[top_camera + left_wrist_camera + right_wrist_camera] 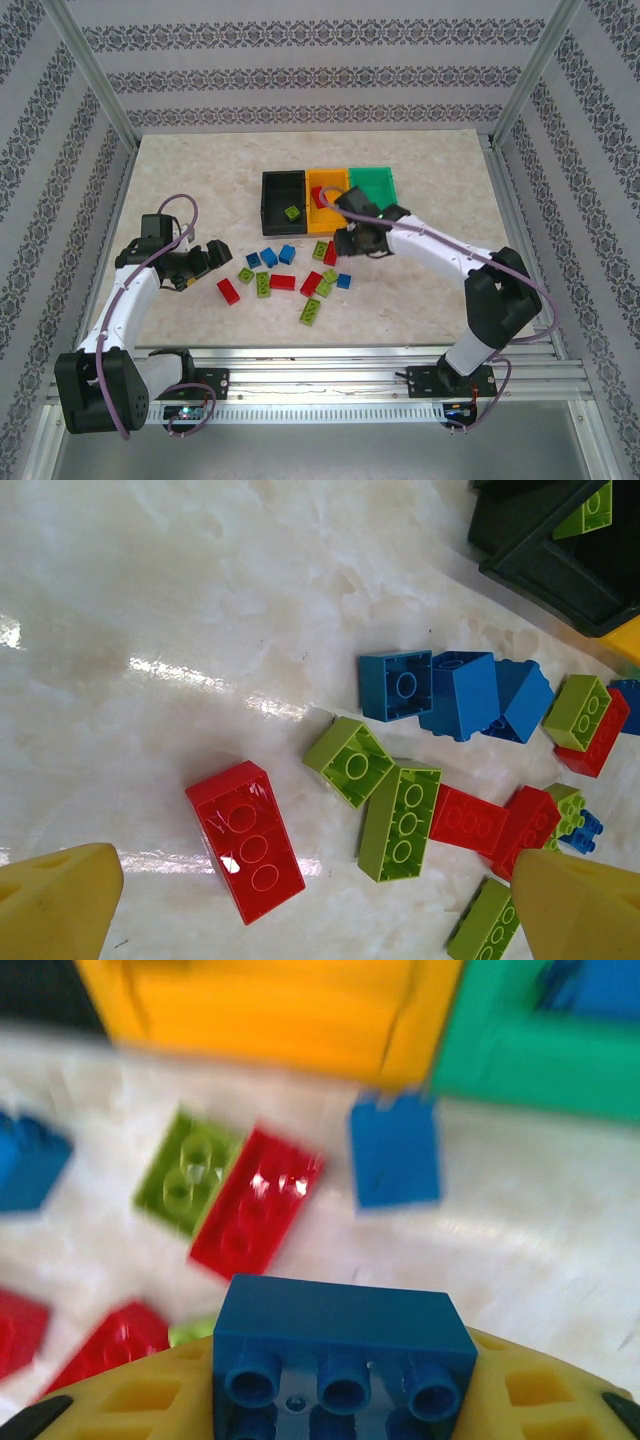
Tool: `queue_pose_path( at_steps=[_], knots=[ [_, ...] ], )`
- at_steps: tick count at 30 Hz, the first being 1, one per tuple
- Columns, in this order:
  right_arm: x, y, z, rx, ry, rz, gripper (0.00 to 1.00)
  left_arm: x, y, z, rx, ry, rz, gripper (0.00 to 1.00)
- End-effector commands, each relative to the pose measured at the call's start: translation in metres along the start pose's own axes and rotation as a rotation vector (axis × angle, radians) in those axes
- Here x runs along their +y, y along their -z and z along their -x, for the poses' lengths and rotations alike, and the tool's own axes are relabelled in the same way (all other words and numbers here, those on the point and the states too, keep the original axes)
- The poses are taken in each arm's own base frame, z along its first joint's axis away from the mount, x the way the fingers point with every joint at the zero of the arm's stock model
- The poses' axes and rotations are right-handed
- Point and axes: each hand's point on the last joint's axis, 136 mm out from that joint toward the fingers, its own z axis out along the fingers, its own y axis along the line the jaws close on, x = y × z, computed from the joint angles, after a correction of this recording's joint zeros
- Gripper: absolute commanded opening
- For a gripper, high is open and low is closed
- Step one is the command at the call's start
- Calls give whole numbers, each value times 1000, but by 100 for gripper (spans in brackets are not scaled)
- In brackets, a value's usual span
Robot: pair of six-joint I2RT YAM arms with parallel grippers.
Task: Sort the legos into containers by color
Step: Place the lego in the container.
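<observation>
Legos (283, 282) in red, blue and lime green lie loose on the bench (180, 170), clustered around its middle and a little toward the near edge. The containers (308, 186) sit joined in a row nearer the far edge: black bin (275, 190) on the left, orange-yellow bin (330, 182) in the middle, green bin (375, 183) on the right. You already have a lime brick (292, 212) lying in the black bin and a red brick (318, 196) in the orange-yellow one. Something blue (590, 985) shows inside the green bin, too blurred in your right wrist view to make out. Your right gripper (347, 243) hangs just in front of the orange-yellow bin, at the far side of the cluster, and its yellow pads (130, 1400) are clamped on a blue brick (345, 1345). Beneath it on the bench you can see another blue piece (395, 1150), and a long red brick (255, 1200) touching a lime one (185, 1170). Your left gripper (205, 262) sits at the left side of the cluster with its jaws spread wide and nothing between them. Its yellow fingertips (55, 900) frame a lone red brick (245, 840), which lies apart from the two lime bricks (400, 820) beside it. Three blue bricks (465, 695) huddle together beyond those.
</observation>
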Motion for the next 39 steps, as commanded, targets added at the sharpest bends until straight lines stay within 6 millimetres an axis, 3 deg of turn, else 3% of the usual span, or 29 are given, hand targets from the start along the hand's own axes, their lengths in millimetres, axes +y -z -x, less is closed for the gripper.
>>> queue_pose_path(
  at_steps=[1, 5, 11, 17, 39],
  knots=[
    [-18, 0, 44, -51, -5, -12, 39, -2, 2, -1, -4, -7, 1, 100],
    [-43, -13, 85, -77, -79, -56, 40, -2, 2, -1, -3, -6, 5, 100],
    [-80, -41, 115, -82, -178, -114, 41, -1, 2, -1, -4, -5, 7, 100],
    [-84, -60, 122, -52, -211, -78, 52, -2, 2, 0, -4, -6, 6, 100],
    [-85, -38, 111, -94, -214, -55, 59, -2, 0, -1, 3, -4, -1, 100]
  ],
)
